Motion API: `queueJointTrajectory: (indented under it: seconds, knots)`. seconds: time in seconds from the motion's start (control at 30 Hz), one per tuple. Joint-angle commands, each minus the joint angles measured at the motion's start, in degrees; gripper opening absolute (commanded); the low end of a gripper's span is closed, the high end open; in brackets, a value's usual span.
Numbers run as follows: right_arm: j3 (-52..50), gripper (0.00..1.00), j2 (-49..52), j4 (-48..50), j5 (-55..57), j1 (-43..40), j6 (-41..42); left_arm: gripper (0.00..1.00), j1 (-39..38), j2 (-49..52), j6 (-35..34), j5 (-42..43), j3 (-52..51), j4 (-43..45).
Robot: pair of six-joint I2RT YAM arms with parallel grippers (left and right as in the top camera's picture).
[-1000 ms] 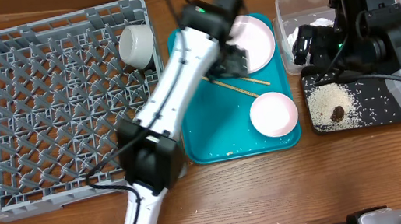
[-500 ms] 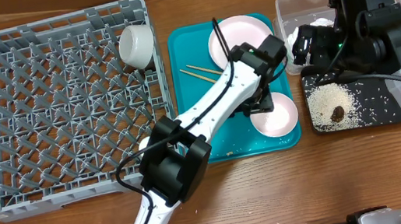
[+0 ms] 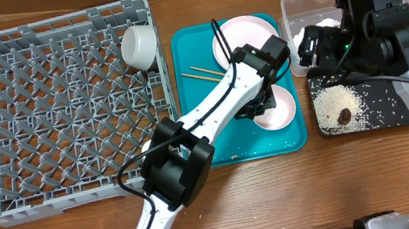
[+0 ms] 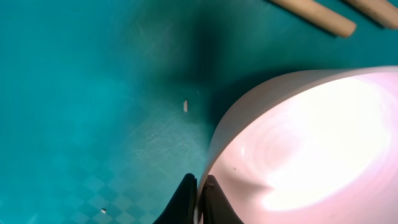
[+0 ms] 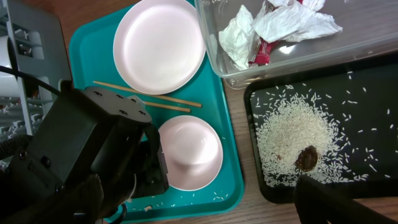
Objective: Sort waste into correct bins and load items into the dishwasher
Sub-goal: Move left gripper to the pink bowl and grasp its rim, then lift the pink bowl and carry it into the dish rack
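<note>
My left gripper [image 3: 262, 107] [image 4: 198, 200] is shut on the left rim of a whitish bowl [image 3: 283, 111] [image 4: 311, 143] [image 5: 189, 149], which stands on the teal tray [image 3: 215, 133]. A pale pink plate [image 3: 236, 39] [image 5: 158, 45] and two wooden chopsticks [image 3: 203, 72] [image 5: 146, 97] lie on the same tray. My right gripper [image 3: 315, 47] [image 5: 202, 196] hangs open over the clear tub [image 3: 291, 7] and the black tray [image 3: 385, 115]. Crumpled wrappers [image 5: 273, 28] lie in the tub. Rice [image 5: 292, 134] and a brown lump [image 5: 306, 158] lie on the black tray. A white cup [image 3: 139, 46] sits in the grey dishwasher rack [image 3: 53, 120].
Stray rice grains lie along the teal tray's front edge [image 5: 186, 200]. The left arm [image 3: 206, 122] stretches across the rack's right corner and the teal tray. Bare wooden table [image 3: 295, 190] shows in front of the trays.
The left gripper swung from over the pink plate down to the bowl and closed on its rim. The right arm has stayed still.
</note>
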Motion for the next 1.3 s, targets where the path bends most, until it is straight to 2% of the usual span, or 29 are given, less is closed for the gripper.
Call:
queueJointTrajectory:
  seconds: [0.0, 0.13, 0.3, 0.47, 0.57, 0.77, 1.03, 1.27]
  knots:
    - [1.07, 1.0, -0.26, 0.31, 0.37, 0.02, -0.33, 0.04, 0.04, -1.01, 1.77, -0.92, -0.2, -0.13]
    - [1.07, 1.0, -0.26, 0.31, 0.37, 0.02, -0.33, 0.04, 1.09, -2.69, 4.68, -0.79, 1.79, -3.54]
    - [1.09, 1.0, -0.26, 0.31, 0.37, 0.02, -0.33, 0.04, 3.98, -10.91, 10.93, -2.34, 8.04, -10.25]
    - [1.09, 1.0, -0.26, 0.31, 0.37, 0.02, -0.33, 0.04, 9.84, -21.33, 19.41, -17.38, 10.05, -15.72]
    - [1.09, 1.0, -0.26, 0.31, 0.37, 0.02, -0.33, 0.04, 13.92, -24.98, 19.58, -29.2, 10.05, -20.17]
    - [1.09, 1.0, -0.26, 0.31, 0.37, 0.02, -0.33, 0.04, 20.15, -25.97, 16.92, -42.8, 8.66, -26.84]
    - [1.09, 1.0, -0.26, 0.31, 0.37, 0.02, -0.33, 0.04, 19.78, -25.9, 15.72, -62.01, -4.39, -23.34]
    - [1.09, 1.0, -0.26, 0.31, 0.37, 0.02, -0.33, 0.04, 19.32, -25.83, 15.61, -67.76, -17.81, -13.64]
